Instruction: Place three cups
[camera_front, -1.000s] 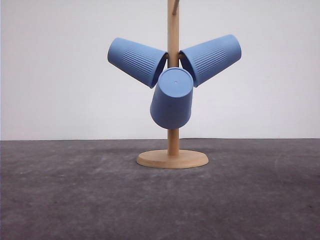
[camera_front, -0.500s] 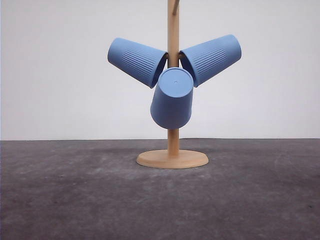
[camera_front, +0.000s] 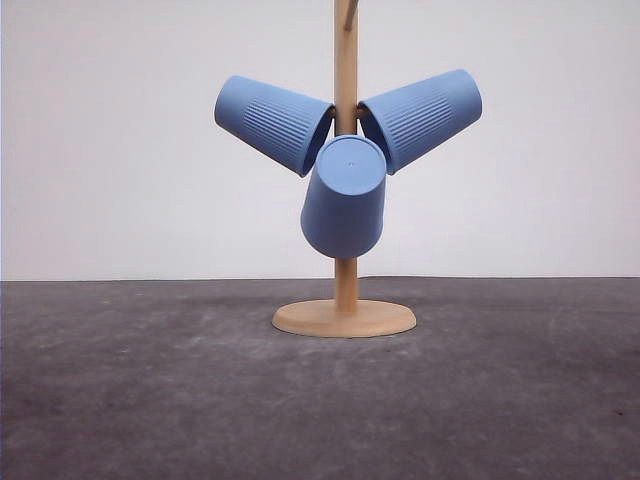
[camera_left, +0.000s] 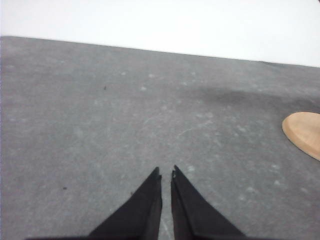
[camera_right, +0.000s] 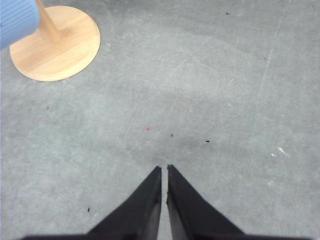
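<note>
3 light-blue cups are seen hung on a wooden stand (camera_front: 346, 200) in the front view. The left cup (camera_front: 272, 122) is tilted toward 10 o'clock from the post, the right cup (camera_front: 422, 116) toward 2 o'clock, and the front cup (camera_front: 344, 198) is hung just below them, base turned toward the camera, covering part of the post. Each is mounted mouth-inward at the post. The stand's round base (camera_front: 344, 318) is set on a dark grey, faintly scuffed table (camera_front: 150, 400), behind which a plain white wall (camera_front: 120, 150) is seen.

In the left wrist view, the left gripper (camera_left: 166, 174) is held over bare table with its fingers pressed nearly together. In the right wrist view, the right gripper (camera_right: 164, 169) is likewise nearly closed and holds nothing, well apart from the base.
</note>
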